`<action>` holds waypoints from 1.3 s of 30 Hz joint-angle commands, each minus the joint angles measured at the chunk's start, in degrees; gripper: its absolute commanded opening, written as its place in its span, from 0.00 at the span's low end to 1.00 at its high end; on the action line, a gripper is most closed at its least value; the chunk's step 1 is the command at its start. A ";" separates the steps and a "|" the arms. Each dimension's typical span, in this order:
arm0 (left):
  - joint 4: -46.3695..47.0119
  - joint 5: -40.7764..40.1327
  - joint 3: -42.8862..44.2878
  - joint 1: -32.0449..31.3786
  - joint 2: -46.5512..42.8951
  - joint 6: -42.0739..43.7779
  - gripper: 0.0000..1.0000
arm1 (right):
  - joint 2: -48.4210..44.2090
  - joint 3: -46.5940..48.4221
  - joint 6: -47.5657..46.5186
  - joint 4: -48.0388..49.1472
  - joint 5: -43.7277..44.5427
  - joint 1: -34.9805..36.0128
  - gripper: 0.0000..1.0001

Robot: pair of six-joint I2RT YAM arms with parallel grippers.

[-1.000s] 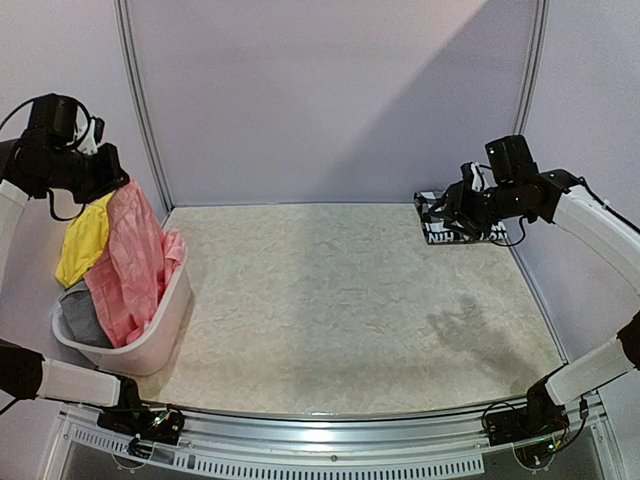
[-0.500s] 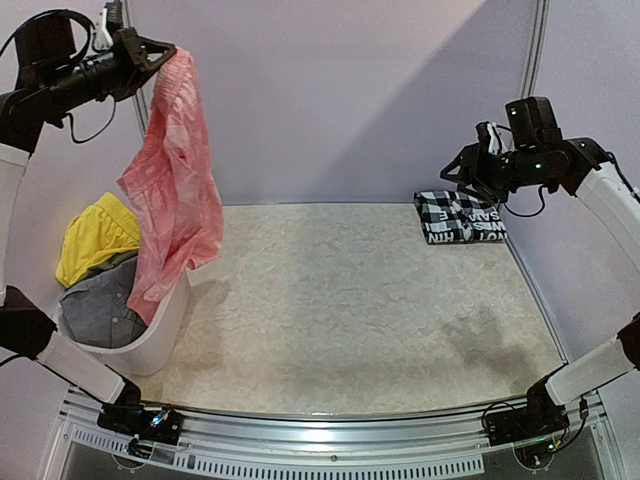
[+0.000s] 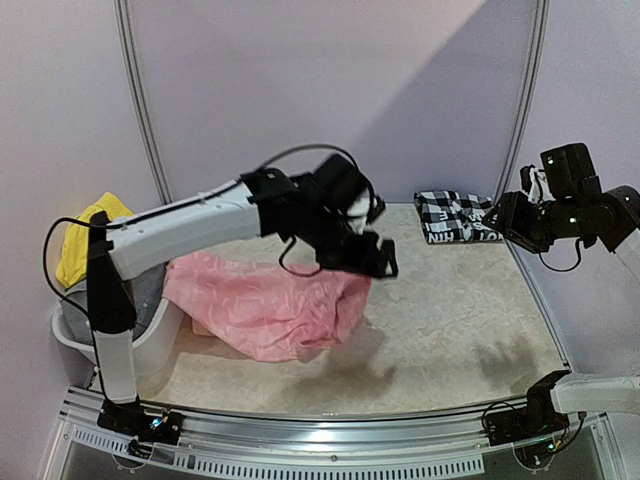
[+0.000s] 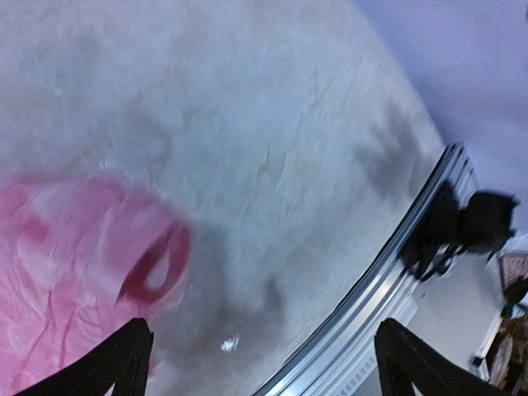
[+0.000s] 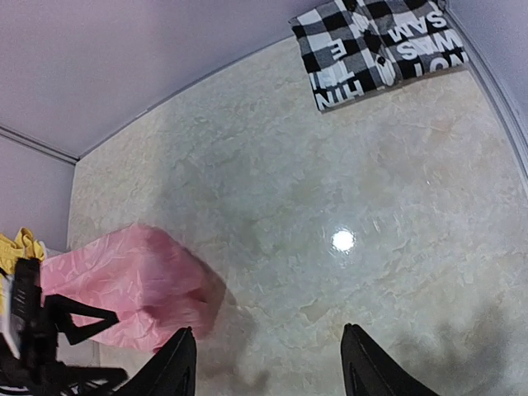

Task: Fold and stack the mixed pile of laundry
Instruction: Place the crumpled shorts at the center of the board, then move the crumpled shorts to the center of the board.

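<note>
Both the left claw (image 3: 380, 262) and right claw (image 5: 266, 356) gape empty, and the limp, light pink piece (image 3: 270, 312) falling to the bench (image 3: 450, 300) looks best pinched at an outer corner.

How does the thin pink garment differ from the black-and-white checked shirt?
The thin pink garment is spread and crumpled; the black-and-white checked shirt is folded into a rectangle. The pink one is by the white plastic basket, the shirt at the far right corner. Only the shirt rests on the table; the pink one is still falling.
</note>
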 commanded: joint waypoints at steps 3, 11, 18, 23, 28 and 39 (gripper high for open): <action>-7.12 -4.24 -5.36 -1.68 -6.50 2.52 0.99 | -3.81 -6.83 2.11 -0.70 0.71 0.08 0.61; -13.40 -12.94 -17.13 -0.12 -13.72 2.50 0.93 | -2.71 -11.63 1.11 6.68 -11.47 0.14 0.59; -9.71 -12.41 -32.53 0.38 -19.88 2.91 0.84 | 0.46 -15.14 3.27 11.57 -12.96 3.55 0.59; -5.03 -11.02 -35.61 -0.68 -17.29 3.79 0.77 | 3.44 -16.59 4.86 13.63 -11.52 8.20 0.58; -4.89 -17.04 -30.68 -5.45 -8.53 8.41 0.83 | 4.57 -16.64 5.68 12.82 -10.47 9.45 0.58; -12.95 -26.76 -17.87 -10.63 8.87 13.54 0.76 | 2.06 -16.63 5.38 8.59 -8.92 9.42 0.59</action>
